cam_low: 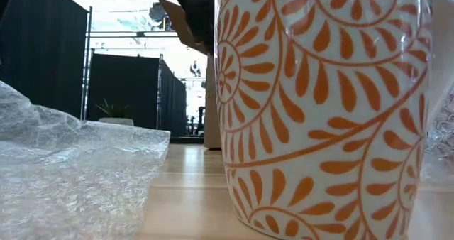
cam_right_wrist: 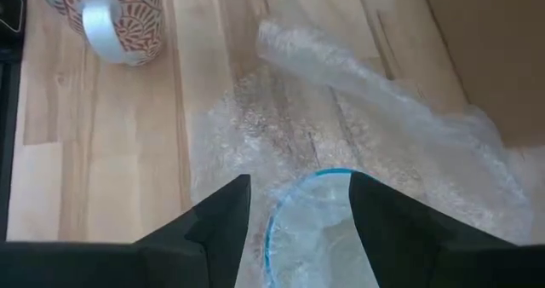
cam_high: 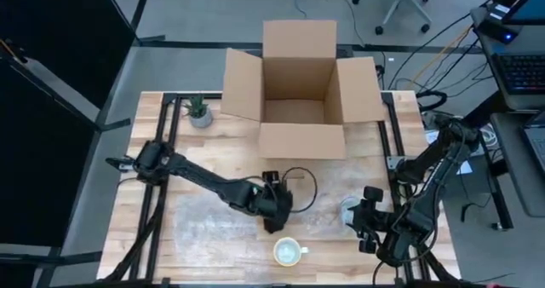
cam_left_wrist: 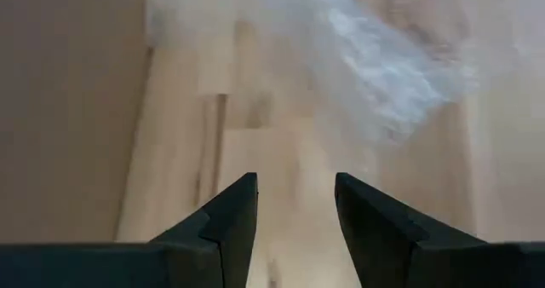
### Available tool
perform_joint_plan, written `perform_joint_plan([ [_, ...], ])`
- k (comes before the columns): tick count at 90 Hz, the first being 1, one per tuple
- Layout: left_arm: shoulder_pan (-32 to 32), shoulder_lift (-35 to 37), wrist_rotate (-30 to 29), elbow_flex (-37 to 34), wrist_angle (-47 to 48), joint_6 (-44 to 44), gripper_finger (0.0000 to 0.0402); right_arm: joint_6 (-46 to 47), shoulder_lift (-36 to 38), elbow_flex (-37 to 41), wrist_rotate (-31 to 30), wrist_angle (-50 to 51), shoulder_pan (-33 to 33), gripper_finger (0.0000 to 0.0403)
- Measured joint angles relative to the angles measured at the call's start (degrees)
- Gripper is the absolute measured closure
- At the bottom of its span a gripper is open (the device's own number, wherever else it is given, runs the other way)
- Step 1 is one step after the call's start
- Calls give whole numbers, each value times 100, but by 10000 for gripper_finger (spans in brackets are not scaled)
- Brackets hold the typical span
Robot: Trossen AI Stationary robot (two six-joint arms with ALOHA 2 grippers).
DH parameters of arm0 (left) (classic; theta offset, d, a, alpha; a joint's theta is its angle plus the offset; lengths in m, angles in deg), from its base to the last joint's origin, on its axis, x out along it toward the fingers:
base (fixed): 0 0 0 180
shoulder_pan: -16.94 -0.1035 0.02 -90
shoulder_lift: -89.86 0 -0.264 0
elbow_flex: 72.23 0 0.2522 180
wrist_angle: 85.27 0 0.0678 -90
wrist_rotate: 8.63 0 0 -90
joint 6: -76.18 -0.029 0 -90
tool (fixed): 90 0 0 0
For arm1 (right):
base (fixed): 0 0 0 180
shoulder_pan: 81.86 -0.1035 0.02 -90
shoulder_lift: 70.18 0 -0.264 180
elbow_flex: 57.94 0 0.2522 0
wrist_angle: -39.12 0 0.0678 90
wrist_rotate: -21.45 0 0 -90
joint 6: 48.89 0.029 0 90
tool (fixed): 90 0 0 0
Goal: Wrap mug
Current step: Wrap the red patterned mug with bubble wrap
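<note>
**Mug upright at the table's near edge, both grippers apart and holding nothing**

The mug (cam_high: 289,252) stands upright on the wooden table (cam_high: 213,152), close to the near edge and about midway across. Its long axis is vertical and its open mouth faces straight up at the overhead camera, which shows a pale interior. From above its handle sticks out toward the right arm's side. The low view is filled by the mug's wall (cam_low: 323,112), white with orange spirals and leaves, a pattern the overhead view does not show. The right wrist view catches the mug (cam_right_wrist: 111,15) with its pale handle turned toward that camera.

Bubble wrap (cam_high: 204,224) lies flat on the table on the left arm's side of the mug; the low view shows it as a crumpled heap (cam_low: 71,176), and the right wrist view shows more of it (cam_right_wrist: 375,152) spread beside the mug, with a blue-edged clear round thing (cam_right_wrist: 315,228) under that arm's fingers.

The left gripper (cam_high: 277,213) hovers just behind the mug, its fingers (cam_left_wrist: 226,237) apart over bare wood. The right gripper (cam_high: 362,224) sits to the mug's right, its fingers (cam_right_wrist: 217,228) also spread and empty.

Behind them stands an open cardboard box (cam_high: 300,92), and a small potted plant (cam_high: 198,112) sits near the far left corner.
</note>
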Motion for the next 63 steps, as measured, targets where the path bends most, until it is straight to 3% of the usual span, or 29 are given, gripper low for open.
perform_joint_plan([
  [25,184,-173,-205,-867,-1502,446,254,25,7,2,-2,-20,0,216],
  [46,-136,-173,-286,-1169,-2590,272,254,22,7,2,-6,-20,0,216],
  [63,-300,-537,309,-1165,-3230,-159,254,85,7,2,-8,-35,2,216],
])
